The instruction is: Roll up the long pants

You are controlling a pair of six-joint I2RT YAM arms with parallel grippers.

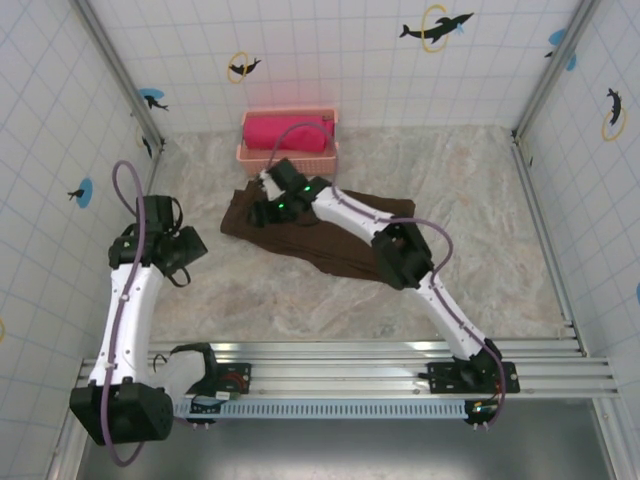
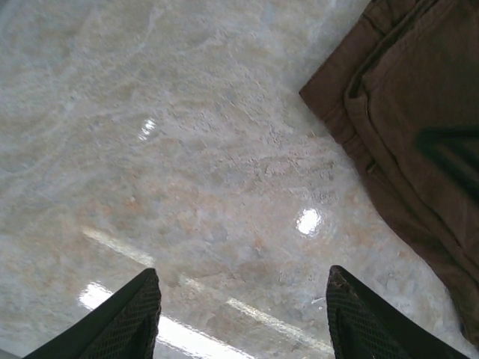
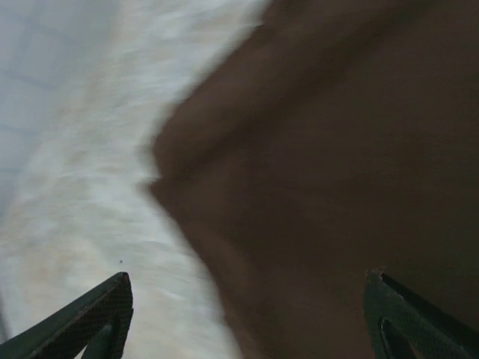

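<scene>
1. Marbled worktop [image 1: 300, 300] inside tiled walls carried the pants [image 1: 310, 248], lying flat just in front of a pink basket [image 1: 287, 158].
2. No roll showed; the legs seemed folded together lengthwise.
3. Right claw [image 3: 247, 275] hung spread and empty over one end of the pants; left claw [image 2: 243, 271] gaped, empty, above bare worktop beside them.
4. By the look of it, all the rolling was yet to do.

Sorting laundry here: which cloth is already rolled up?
The bright pink cloth in the basket; the dark brown pants lie spread out on the table.
</scene>
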